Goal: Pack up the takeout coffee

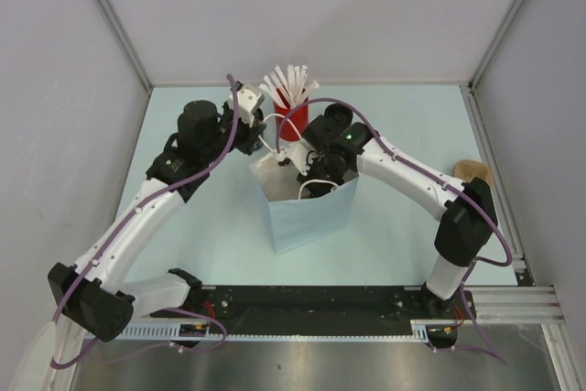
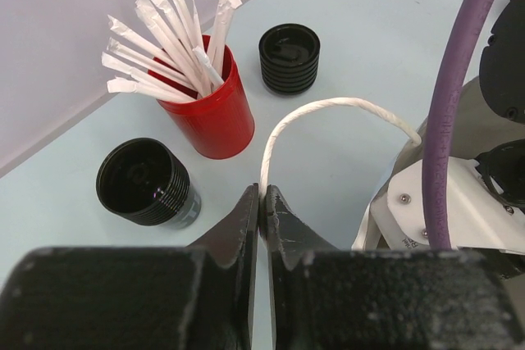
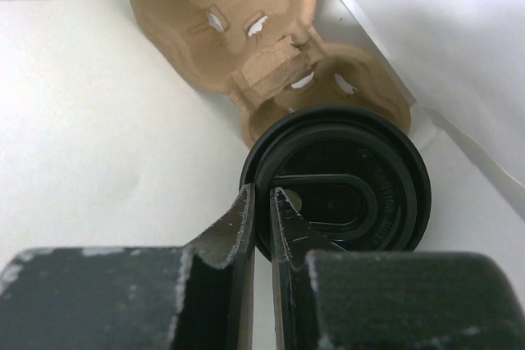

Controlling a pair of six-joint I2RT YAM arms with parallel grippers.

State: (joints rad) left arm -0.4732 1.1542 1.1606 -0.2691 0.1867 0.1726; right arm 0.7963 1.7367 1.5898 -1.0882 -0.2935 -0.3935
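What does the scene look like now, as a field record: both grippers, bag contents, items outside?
left gripper: shut on white twisted-paper bag handle
right gripper: shut on rim of black lidded takeout coffee cup
cup position: over near hole of tan two-hole cardboard tray, inside pale paper bag
outside bag: red cup of white wrapped sticks, two black ribbed cups

The right gripper (image 3: 262, 193) fills the bag (image 1: 307, 222) mouth, red cup (image 1: 293, 124) just behind.

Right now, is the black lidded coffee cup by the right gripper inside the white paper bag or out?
Inside. The black lidded cup sits over the tan cardboard tray, with white paper bag walls around both.
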